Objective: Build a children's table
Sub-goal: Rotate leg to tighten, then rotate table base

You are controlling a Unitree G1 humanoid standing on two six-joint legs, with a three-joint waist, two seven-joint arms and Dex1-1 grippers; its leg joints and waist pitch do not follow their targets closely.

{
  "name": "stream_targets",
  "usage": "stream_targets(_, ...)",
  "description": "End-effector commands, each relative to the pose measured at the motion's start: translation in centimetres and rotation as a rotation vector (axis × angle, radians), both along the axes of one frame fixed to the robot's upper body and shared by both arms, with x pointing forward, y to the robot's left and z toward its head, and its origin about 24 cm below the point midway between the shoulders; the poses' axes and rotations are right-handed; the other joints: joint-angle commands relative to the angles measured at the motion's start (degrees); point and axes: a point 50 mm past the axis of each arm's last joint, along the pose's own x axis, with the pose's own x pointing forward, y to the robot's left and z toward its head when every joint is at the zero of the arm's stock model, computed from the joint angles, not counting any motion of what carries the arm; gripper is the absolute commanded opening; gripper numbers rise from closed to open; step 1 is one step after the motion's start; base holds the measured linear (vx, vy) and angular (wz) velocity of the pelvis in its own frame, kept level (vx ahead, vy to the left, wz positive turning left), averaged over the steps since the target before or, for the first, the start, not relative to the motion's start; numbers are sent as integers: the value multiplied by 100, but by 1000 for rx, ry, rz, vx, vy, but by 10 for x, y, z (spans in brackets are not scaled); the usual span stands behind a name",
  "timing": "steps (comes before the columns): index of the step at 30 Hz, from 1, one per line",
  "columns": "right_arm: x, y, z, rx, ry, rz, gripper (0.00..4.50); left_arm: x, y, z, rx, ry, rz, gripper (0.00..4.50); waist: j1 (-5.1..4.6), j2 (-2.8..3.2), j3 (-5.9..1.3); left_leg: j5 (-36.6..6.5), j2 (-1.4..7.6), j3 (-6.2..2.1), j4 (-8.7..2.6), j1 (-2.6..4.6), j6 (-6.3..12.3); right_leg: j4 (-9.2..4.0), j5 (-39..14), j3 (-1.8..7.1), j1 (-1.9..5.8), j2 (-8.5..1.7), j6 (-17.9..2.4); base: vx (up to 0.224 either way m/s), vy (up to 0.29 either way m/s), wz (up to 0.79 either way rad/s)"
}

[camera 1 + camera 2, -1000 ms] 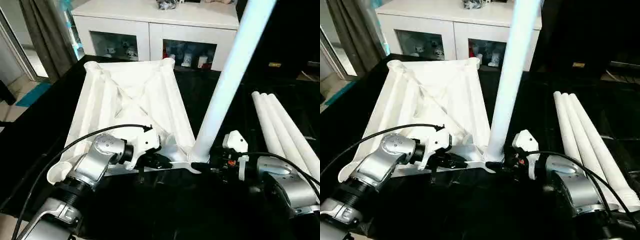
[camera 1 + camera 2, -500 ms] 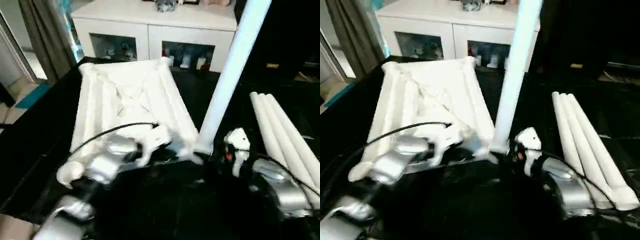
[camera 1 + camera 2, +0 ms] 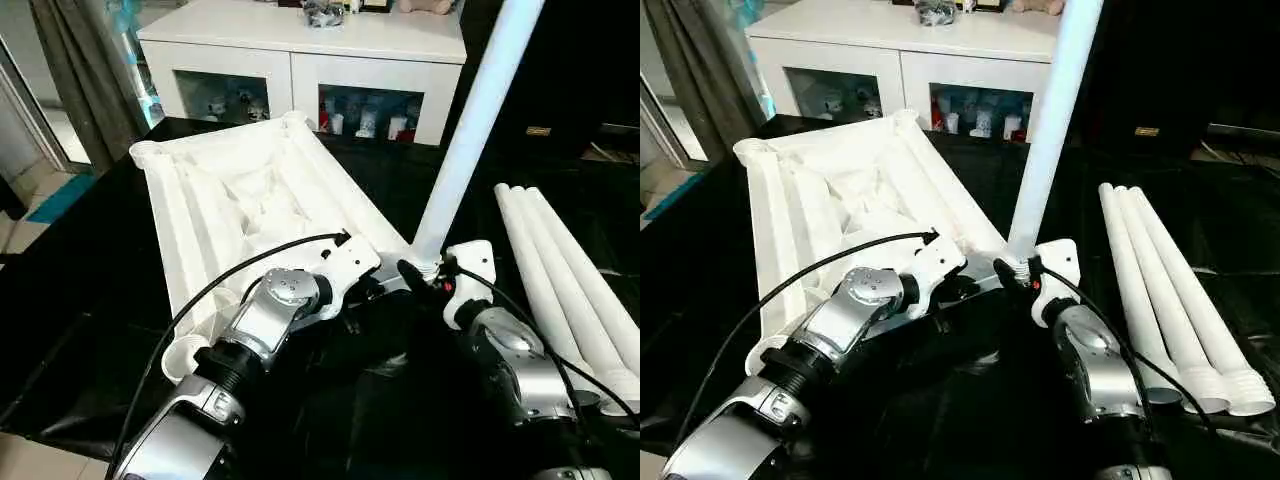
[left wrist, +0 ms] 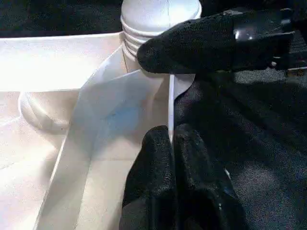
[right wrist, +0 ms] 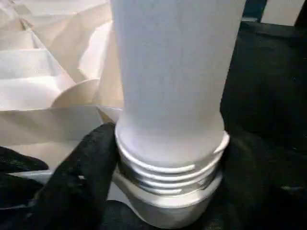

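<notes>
1 leg (image 3: pixel 470 130) stands in the near-right socket of the upturned table top (image 3: pixel 240 190); 3 legs (image 3: pixel 1160 290) lie loose, right. Right gripper (image 5: pixel 158 191) clasps the leg's threaded base; left gripper (image 4: pixel 172 143) pinches the top's rim. Black-sheeted table (image 3: pixel 80 260); white cabinet (image 3: pixel 300 40) behind.
</notes>
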Motion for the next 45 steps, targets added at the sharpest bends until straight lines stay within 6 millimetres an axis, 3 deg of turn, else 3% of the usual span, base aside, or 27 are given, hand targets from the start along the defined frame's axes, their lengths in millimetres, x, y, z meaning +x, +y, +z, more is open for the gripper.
stream_targets(1,-1,11,8,17,-61,66,355,-5,-9,2,-50,4,-16,0,1,-104,-305,-1189,124,-12,-439,-52,515,-452,-1863,149,278,-273,-1106,0,0,0)
stream_targets(3,-1,5,11,15,-83,31,355,-4,-8,1,-48,6,-5,0,8,-117,-308,-1111,122,-8,-435,-57,539,-440,-1816,154,283,-270,-1114,0,0,0)
stream_targets(4,-2,-7,17,-2,-130,-46,355,0,-6,1,-52,3,40,0,19,-158,-301,-1068,121,-2,-434,-67,558,-440,-1834,157,290,-275,-1079,0,0,0)
stream_targets(8,-7,-31,23,22,-168,-189,355,7,-3,1,-44,32,137,0,21,-144,-305,-1011,121,-12,-444,-62,576,-440,-1888,149,283,-263,-997,0,0,0)
stream_targets(10,-11,-39,21,2,-161,-226,355,11,-5,2,-46,69,204,0,20,-125,-328,-820,121,-3,-421,-65,625,-419,-1475,149,293,-259,-1094,0,0,0)
stream_targets(13,-14,-41,18,-10,-157,-250,355,14,-8,5,-61,72,224,0,14,-145,-342,-606,102,-7,-400,-107,715,-381,-1114,149,331,-265,-1223,0,0,0)
stream_targets(18,-14,-44,17,-15,-158,-311,355,18,-15,9,-94,62,254,0,-12,-156,-373,-326,73,4,-343,-132,976,-344,-698,134,329,-255,-1333,0,0,0)
stream_targets(21,-14,-41,16,-9,-145,-310,355,21,-22,14,-153,66,294,0,-16,-175,-353,-434,81,13,-348,-126,1047,-377,-950,121,312,-255,-1313,0,0,0)
stream_targets(25,-13,-35,13,-18,-126,-285,362,22,-31,22,-261,89,288,60,11,-195,-357,-453,84,8,-350,-123,1039,-371,-1058,124,311,-269,-1323,0,0,0)
stream_targets(30,-8,-26,11,-64,-95,-212,362,25,-27,33,-303,-37,290,91,52,-229,-358,-282,116,11,-336,-102,1167,-329,-725,127,303,-274,-1426,0,0,0)
stream_targets(36,-5,-20,6,-93,-45,-130,362,38,18,38,-196,-164,421,102,70,-225,-335,-258,135,12,-344,-99,1132,-295,-709,130,308,-275,-1427,0,0,0)
stream_targets(37,-4,-15,2,-114,-6,-81,362,48,67,41,-81,-256,604,102,49,-232,-336,-272,132,-3,-348,-108,1066,-276,-712,125,320,-261,-1393,0,0,0)
stream_targets(38,-3,-14,0,-122,21,-58,362,51,92,44,-43,-290,689,102,40,-222,-337,-280,131,-11,-350,-116,1033,-266,-712,122,330,-264,-1379,0,0,0)
stream_targets(39,-3,-14,0,-122,21,-58,362,51,92,44,-43,-290,689,102,22,-212,-332,-308,132,-16,-355,-124,993,-255,-717,122,339,-261,-1365,0,0,0)
stream_targets(40,-3,-12,-2,-136,37,-39,362,51,116,48,-12,-318,753,102,-4,-211,-335,-408,132,-16,-358,-85,842,-267,-852,128,313,-259,-1325,0,0,0)
stream_targets(42,-2,-10,-2,-143,42,-19,362,46,158,57,62,-369,855,102,-11,-214,-324,-404,143,-12,-363,-79,773,-255,-842,134,297,-257,-1356,0,0,0)
stream_targets(43,-2,-10,-1,-145,44,-14,362,41,180,62,127,-392,898,102,-8,-187,-323,-359,157,-5,-363,-58,724,-240,-747,139,274,-249,-1398,0,0,0)
stream_targets(44,-2,-9,-2,-143,47,-10,362,34,200,65,194,-409,939,102,2,-255,-321,-315,186,-7,-373,-56,707,-198,-663,140,275,-259,-1431,0,0,0)
stream_targets(45,-3,-9,-2,-143,48,-8,362,31,207,66,219,-414,953,102,12,-218,-318,-284,183,-11,-374,-62,701,-187,-654,142,271,-261,-1435,0,0,0)
